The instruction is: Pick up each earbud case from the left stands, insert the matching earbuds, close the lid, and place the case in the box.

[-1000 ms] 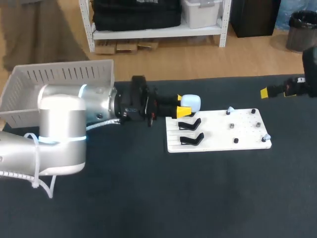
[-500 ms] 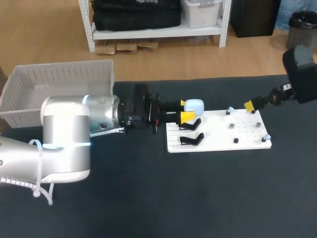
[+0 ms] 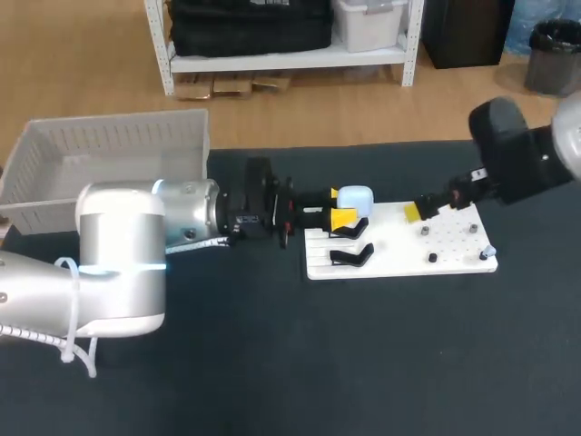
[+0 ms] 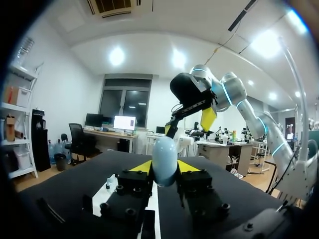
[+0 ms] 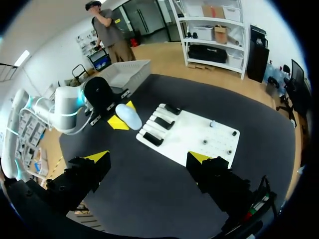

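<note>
while the left hand [image 3: 339, 206] is clenched on the pale blue earbud case [image 3: 355, 198], gripping it from two sides over the left end of the white board [image 3: 399, 243], the right hand [image 5: 148, 158] hangs spread wide and holding nothing above the board's right part. whether the case rests on a stand or is clear of it i cannot tell; two black stands [image 3: 350, 255] beside it are bare.

the step in hand looks like bringing case and earbuds together. the shell is smooth and rounded, so it could twist between the pads. a firm, level grip with the lid side turned toward the right hand would serve best. the right hand should narrow its fingers before going for anything so small, and come down straight between the pegs [image 3: 425, 232]. a small pale piece, probably an earbud [image 3: 489, 252], sits at the board's near right corner.

the case's lid looks shut, and its inside is hidden. the box [image 3: 118, 136], a white slatted basket at the far left corner of the tabletop [image 3: 272, 363], shows no case in it.
</note>
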`<state>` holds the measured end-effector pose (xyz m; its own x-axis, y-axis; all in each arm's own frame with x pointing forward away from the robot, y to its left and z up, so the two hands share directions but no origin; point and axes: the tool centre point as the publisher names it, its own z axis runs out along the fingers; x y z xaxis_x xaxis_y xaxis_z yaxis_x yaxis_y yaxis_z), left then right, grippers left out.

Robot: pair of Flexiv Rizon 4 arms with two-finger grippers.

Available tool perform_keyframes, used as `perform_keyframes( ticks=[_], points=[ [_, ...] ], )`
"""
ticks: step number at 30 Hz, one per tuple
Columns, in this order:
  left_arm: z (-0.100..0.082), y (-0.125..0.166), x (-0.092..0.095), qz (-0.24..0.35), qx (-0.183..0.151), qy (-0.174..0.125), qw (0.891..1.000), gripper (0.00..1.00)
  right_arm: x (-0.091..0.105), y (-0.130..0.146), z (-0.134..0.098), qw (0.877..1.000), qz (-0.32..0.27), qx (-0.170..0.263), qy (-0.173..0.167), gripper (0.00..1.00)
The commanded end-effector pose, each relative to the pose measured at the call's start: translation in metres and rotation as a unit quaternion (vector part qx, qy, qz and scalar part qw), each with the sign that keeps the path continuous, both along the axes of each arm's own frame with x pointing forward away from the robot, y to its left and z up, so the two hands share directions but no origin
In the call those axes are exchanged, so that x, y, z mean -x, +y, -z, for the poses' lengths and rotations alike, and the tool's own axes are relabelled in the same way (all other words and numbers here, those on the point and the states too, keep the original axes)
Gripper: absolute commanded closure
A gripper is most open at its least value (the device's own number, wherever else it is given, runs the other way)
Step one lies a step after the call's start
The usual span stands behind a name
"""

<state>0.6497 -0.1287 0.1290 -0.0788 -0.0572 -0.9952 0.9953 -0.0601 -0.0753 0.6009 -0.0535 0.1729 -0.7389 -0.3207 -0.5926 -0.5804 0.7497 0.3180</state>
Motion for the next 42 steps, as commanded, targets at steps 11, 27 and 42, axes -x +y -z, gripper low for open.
perform_keyframes(
  ticks=[11, 27, 42],
  points=[
    [0.006, 0.002, -0.006, 0.007, -0.003, 0.009, 1.0, 1.0, -0.009, 0.039, 0.011, 0.999, 0.0, -0.014, 0.032, 0.0],
    [0.006, 0.002, -0.006, 0.007, -0.003, 0.009, 1.0, 1.0, -0.03, 0.061, 0.026, 0.998, 0.009, -0.031, 0.059, 0.0],
    [0.006, 0.002, -0.006, 0.007, -0.003, 0.009, 1.0, 1.0, -0.039, 0.061, 0.032, 0.998, 0.016, -0.029, 0.061, 0.0]
  ],
)
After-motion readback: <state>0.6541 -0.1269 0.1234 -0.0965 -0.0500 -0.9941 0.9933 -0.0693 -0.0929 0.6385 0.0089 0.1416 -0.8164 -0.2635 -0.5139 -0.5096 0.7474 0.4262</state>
